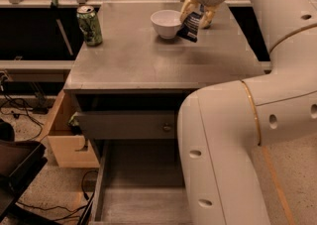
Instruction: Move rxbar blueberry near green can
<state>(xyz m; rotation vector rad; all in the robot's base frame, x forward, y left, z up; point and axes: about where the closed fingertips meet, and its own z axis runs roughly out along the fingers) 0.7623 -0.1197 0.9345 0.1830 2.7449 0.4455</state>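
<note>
Camera view, from the left: the can (pixel 89 25) is standing upright near the left edge of the table (pixel 129 65), toward the back. Near the middle, also toward the back, a white bowl (pixel 166 23) is sitting. Just to its right the bar (pixel 189 28) is being held in the gripper (pixel 197 19), which is closed on the wrapper's upper end.

The carrying step is judged to be in hand, since the bar is being kept well apart from the can, with the bowl between them. For the next move, the bar is needing to be taken leftward past the bowl without the bowl being knocked. It is then to be lowered onto bare table just beside the can and let go.

The bar is being shown as a small, flat, dark navy wrapper with pale print. It is being held tilted, with its lower end pointing down beside the bowl. A faint shadow beneath is suggesting that it is being kept clear of the surface, though this cannot be told for certain.
</note>
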